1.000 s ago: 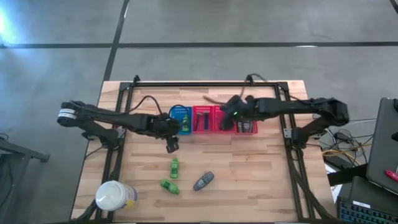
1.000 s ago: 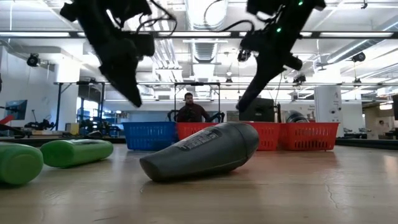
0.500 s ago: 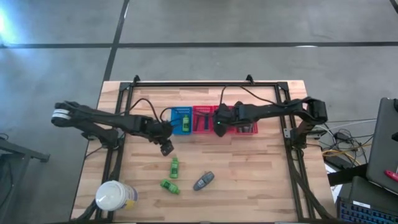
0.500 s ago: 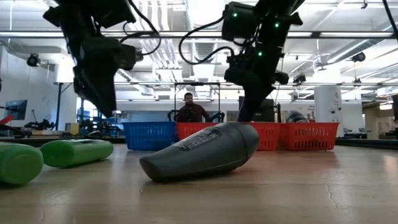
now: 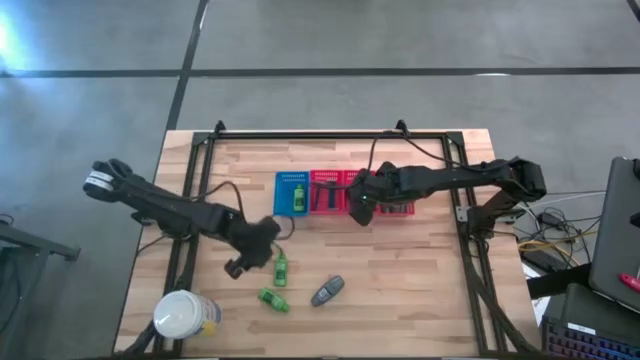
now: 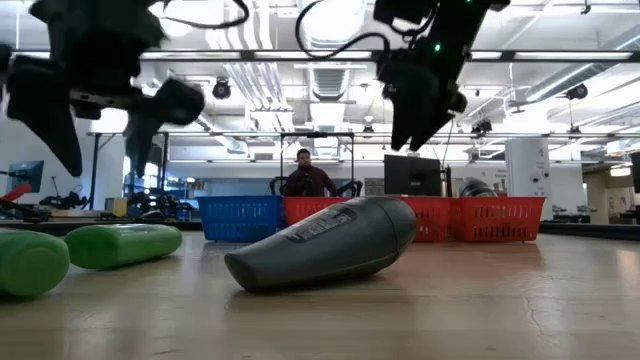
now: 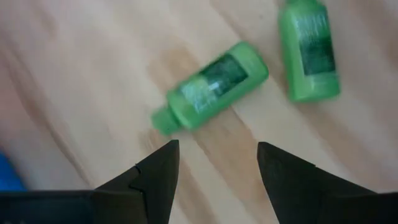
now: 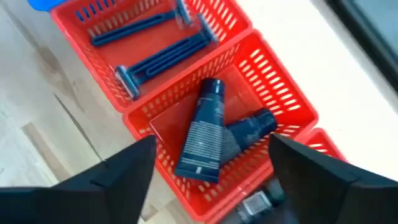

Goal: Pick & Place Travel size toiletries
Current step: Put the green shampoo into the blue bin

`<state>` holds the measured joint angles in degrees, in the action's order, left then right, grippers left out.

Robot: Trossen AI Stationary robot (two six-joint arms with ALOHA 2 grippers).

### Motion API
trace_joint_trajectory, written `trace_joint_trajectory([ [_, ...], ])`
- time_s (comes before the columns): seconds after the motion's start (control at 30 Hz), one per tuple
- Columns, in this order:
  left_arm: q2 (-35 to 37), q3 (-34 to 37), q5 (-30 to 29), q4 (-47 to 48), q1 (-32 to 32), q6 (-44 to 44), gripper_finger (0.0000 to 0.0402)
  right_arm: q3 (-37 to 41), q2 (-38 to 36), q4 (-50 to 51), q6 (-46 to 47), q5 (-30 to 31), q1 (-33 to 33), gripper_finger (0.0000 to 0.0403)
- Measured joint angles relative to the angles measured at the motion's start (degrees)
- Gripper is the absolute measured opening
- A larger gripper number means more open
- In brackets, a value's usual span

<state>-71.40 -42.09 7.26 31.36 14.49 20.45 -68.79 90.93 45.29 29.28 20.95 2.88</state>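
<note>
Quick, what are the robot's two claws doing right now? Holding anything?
Left gripper: open, empty, over the green bottles.
Right gripper: open, empty, above the red basket with dark tubes.

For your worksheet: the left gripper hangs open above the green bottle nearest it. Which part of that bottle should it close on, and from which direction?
Grip the green bottle across the middle of its round body, coming straight down from above. It lies flat on the table, so only its curved flanks are free. The left gripper is open; its fingers should straddle the width, not the cap end.
</note>
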Motion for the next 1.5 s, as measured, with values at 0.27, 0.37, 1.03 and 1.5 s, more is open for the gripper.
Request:
trace_joint_trajectory([
  [0.27,-8.9,-1.2,-3.3,-7.9,1.2,21.5,0.022,0.2,-3.7,6.0,1.7,-0.5,-0.4,0.0365],
  [0.37,-11.8,-2.9,-0.2,-6.4,1.2,24.7,0.022,0.3,-4.0,7.0,3.1,-0.4,-0.5,0.0368],
  [1.03,-20.4,-6.2,4.6,-9.5,-0.2,30.7,0.022,2.6,-3.8,6.8,3.2,-0.5,-1.2,0.0368],
  [1.5,-20.7,-6.1,5.4,-6.1,-1.6,14.7,0.0139,2.6,-4.2,6.8,4.1,-1.7,-1.5,0.0368],
])
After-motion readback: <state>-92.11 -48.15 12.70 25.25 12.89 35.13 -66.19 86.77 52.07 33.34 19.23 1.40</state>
